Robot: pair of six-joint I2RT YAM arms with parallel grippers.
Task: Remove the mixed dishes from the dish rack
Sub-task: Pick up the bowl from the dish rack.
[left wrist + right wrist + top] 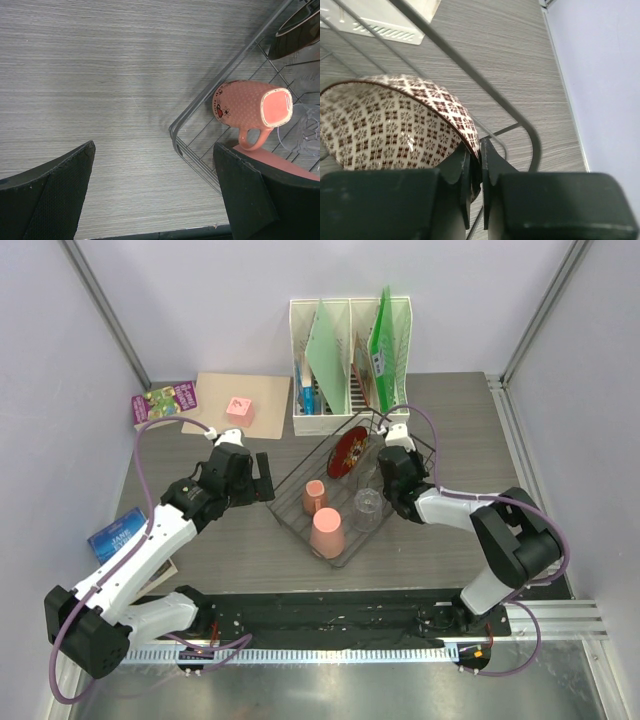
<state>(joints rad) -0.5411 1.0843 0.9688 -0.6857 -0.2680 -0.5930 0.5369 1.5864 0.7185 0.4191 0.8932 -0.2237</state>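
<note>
Right gripper (476, 148) is clamped on the rim of the flower-patterned plate (395, 125), with the jaws nearly closed and only the rim pinched between them. The plate is seen tilted on edge at the far end of the black wire dish rack (292, 495), inside the basket. Left gripper (154, 146) is spread wide, and nothing is held or touched. It is positioned over the grey table (100, 75), just beside a corner of the rack. A small pink mug (250, 107) is standing in the rack, handle visible, just beside the clear glass (306, 131). The larger pink cup (327, 532) is placed at the rack's near end, next to the glass.
</note>
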